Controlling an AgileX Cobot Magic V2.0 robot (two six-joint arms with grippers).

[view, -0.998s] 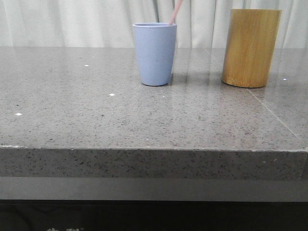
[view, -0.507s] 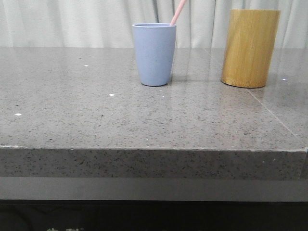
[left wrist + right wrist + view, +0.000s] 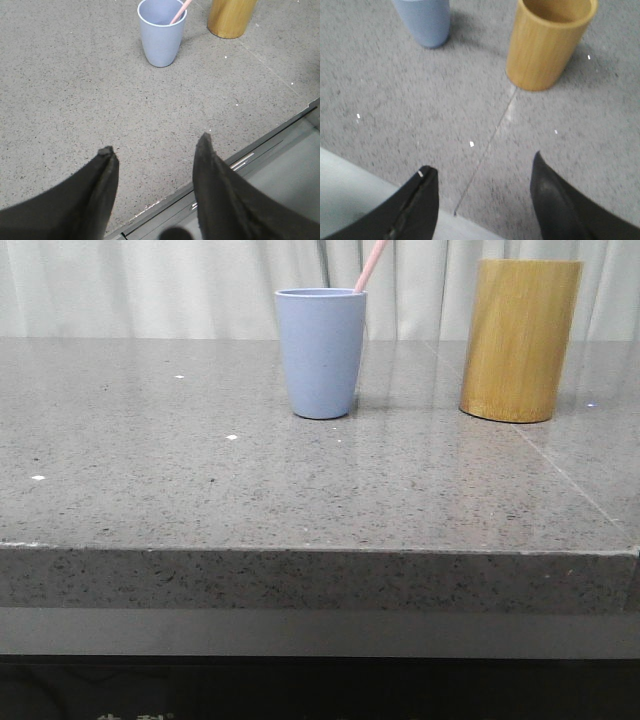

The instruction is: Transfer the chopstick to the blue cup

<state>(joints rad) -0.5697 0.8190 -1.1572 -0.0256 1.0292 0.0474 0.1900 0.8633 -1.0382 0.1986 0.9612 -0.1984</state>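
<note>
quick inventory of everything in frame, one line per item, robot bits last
blue cup: 1, light blue-grey, upright on the table toward the back, left of the bamboo holder.
chopstick: 1, pale pink, standing in the blue cup, leaning on its rim, top sticking out.
bamboo holder: 1, yellow-brown, upright on the table at the back right, apart from the cup.
table: 1, grey speckled stone, with a seam line running on its right side.
curtain: 1, pale, behind the table.
left gripper: 1, black, jaws open, empty, above the table's near edge.
right gripper: 1, black, jaws open, empty, near the table edge.
</note>
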